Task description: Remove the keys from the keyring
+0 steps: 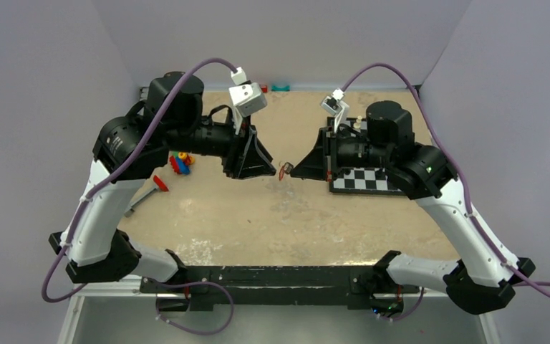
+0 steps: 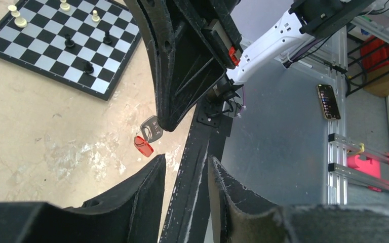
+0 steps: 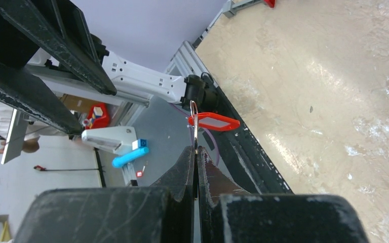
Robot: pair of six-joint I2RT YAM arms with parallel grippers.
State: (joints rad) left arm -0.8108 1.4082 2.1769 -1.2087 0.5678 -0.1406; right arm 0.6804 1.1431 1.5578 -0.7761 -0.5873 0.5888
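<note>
**Right hand pinched shut on keys, left hand open beside them**

Right hand [image 3: 196, 152]: fingertips closed flat on the grey metal end of the keys [image 2: 149, 132], which are held clear of the counter [image 1: 258, 215]. Left hand [image 2: 186, 159]: jaws apart with nothing between them, close to the keys but not touching.

Top view: the keys are mid-counter, with the left hand at 9 o'clock of them and the right hand at 3 o'clock.

Keyring [image 3: 194, 109]: thin silvery loop at 12 o'clock of the right fingertips, seen edge-on. A red plastic tag [image 3: 214, 121] hangs off it toward 3 o'clock.

Surface: sandy beige counter, worn, with whitish scuffed patches near the middle and the near edge.

Room:
- Plain pale lavender walls [image 1: 279, 36] on three sides.
- Grey metal sheet [image 2: 278, 126] past the near edge, with a phone [image 2: 328, 101] lying on it.
- Aluminium frame rails [image 2: 349, 152] beyond that.

Counts:
- 2 arms, 2 hands.
- 1 keyring, 1 grey metal key part, 1 red tag.
- 1 chessboard [image 1: 364, 180] at 3 o'clock of the keys, partly under the right arm. The left wrist view shows 7 pieces on it: 4 white, 3 black.
- 1 cluster of toy bricks [image 1: 180, 163] at 9 o'clock; can't count them.
- 1 grey bar with red end [image 1: 150, 192] at 8 o'clock.
- 1 small teal object [image 1: 281, 87] at 12 o'clock, by the far wall.
</note>
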